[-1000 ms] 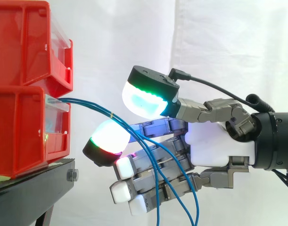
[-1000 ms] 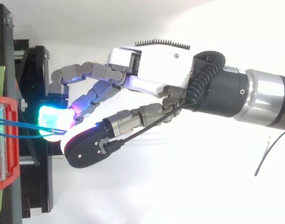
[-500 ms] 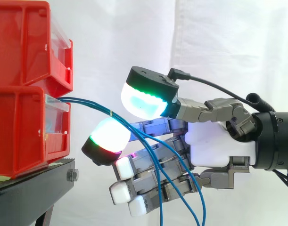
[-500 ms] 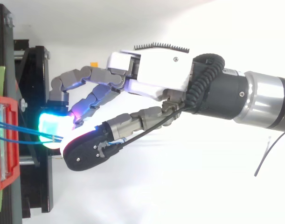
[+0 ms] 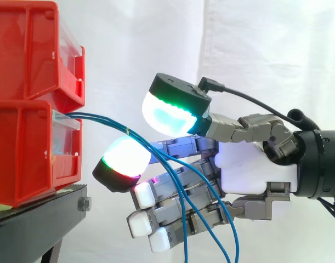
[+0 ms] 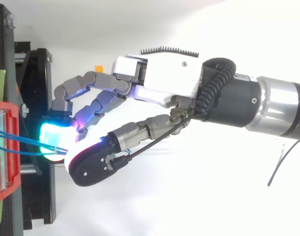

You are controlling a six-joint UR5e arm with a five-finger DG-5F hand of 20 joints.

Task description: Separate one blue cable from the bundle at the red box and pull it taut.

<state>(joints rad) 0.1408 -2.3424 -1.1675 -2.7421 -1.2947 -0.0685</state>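
Side view: we saw two stacked red bins, upper and lower, on a black stand at the left, with a white curtain behind. The blue cable bundle came out of the lower bin's front by its clear lip and ran right and downward. A small yellow tie held the strands together near the bin; past it they fanned out.

The hand came in from the right, fingers pointing at the bins and loosely bent. We marked it as released: the upper green-cyan pad and the lower white pad with a red-green rim stood apart, with curtain showing between them. The strands passed through that gap, skimming the top of the lower pad and sitting clear below the upper one. No single strand was pulled out from the rest. They sagged on across the front of the lower fingers and left at the bottom edge, slack. The small white pads hung below, touching no cable we could make out.

Top view: we saw the cables leave the red bin and disappear between the cyan pad and the black-backed pad, over the stand's edge.
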